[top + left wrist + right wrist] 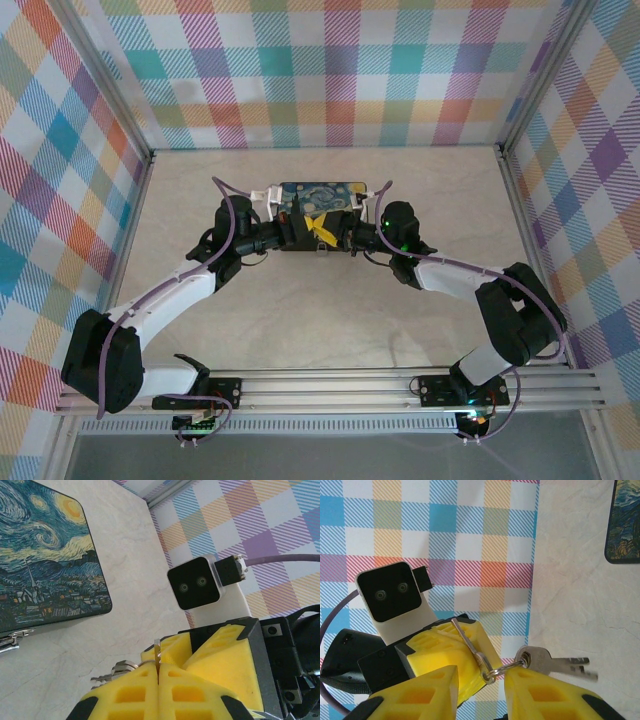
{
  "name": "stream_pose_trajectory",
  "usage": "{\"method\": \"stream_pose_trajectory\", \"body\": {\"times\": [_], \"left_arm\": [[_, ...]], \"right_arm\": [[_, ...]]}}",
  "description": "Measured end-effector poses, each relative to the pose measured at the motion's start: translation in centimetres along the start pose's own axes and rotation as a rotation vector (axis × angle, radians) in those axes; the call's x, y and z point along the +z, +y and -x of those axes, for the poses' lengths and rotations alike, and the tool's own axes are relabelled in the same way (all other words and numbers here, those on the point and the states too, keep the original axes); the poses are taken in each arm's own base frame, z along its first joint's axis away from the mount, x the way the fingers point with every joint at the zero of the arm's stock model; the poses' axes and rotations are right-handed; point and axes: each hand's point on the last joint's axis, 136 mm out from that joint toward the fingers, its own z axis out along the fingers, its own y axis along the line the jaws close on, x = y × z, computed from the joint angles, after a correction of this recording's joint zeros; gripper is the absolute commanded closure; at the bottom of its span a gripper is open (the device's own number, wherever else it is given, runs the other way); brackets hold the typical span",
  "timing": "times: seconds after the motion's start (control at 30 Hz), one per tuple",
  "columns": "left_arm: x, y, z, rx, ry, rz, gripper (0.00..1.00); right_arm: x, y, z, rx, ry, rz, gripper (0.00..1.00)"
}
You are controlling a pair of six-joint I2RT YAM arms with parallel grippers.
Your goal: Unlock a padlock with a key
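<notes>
Table (300,320): pale marbled top with checked walls on three sides; both arms reach in from the near edge and meet at the middle
Tin (318,197): dark, rectangular, with a swirly blue-and-yellow night-sky lid; lies flat on the table just beyond the meeting claws
Left claw (159,676): clenched, yellow fingers pressed together on the key; faces the right claw almost tip to tip
Right claw (481,681): released, yellow fingers standing apart with the ring in the gap between them; cannot tell whether either finger touches it
Padlock (9,641): small silvery piece on the table against the near edge of the tin, cut off by the left edge of the left wrist view; apart from both claws; cannot tell if the shackle is open or closed
Spare keys (555,663): two silvery keys on the ring, blades pointing away from the left claw, slightly blurred, beside the right claw's finger
Ring (495,672): thin wire loop joining the spare keys to the key
Key (466,641): thin grey strip seen edge-on, pinched in the left claw, one end sticking out past the fingers
</notes>
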Motion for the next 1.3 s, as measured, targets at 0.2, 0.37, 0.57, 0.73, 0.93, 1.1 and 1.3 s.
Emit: {"method": "stream_pose_trajectory", "body": {"times": [0.2, 0.37, 0.57, 0.73, 0.93, 1.1, 1.3], "left_arm": [[0.01, -0.10, -0.11, -0.003, 0.006, -0.006, 1.00], [0.14, -0.11, 0.02, -0.009, 0.000, -0.011, 1.00], [0.36, -0.02, 0.10, -0.039, -0.013, -0.027, 1.00], [0.36, -0.05, 0.13, -0.049, -0.014, -0.029, 1.00], [0.35, -0.17, 0.24, -0.053, -0.018, -0.034, 1.00], [0.35, -0.19, 0.22, -0.057, -0.017, -0.034, 1.00], [0.28, -0.36, 0.07, -0.053, -0.005, -0.037, 0.91]], "right_arm": [[0.00, 0.01, 0.07, -0.001, -0.004, 0.000, 0.73], [0.04, 0.13, 0.11, -0.008, -0.004, 0.001, 0.75], [0.13, 0.18, 0.28, -0.036, -0.007, -0.007, 0.81], [0.13, 0.14, 0.39, -0.041, -0.014, -0.009, 0.86], [0.10, 0.05, 0.49, -0.057, -0.020, -0.015, 0.95], [-0.02, 0.14, 0.41, -0.082, -0.020, -0.019, 0.98], [-0.50, 0.29, 0.12, -0.122, -0.019, -0.044, 1.00]]}}
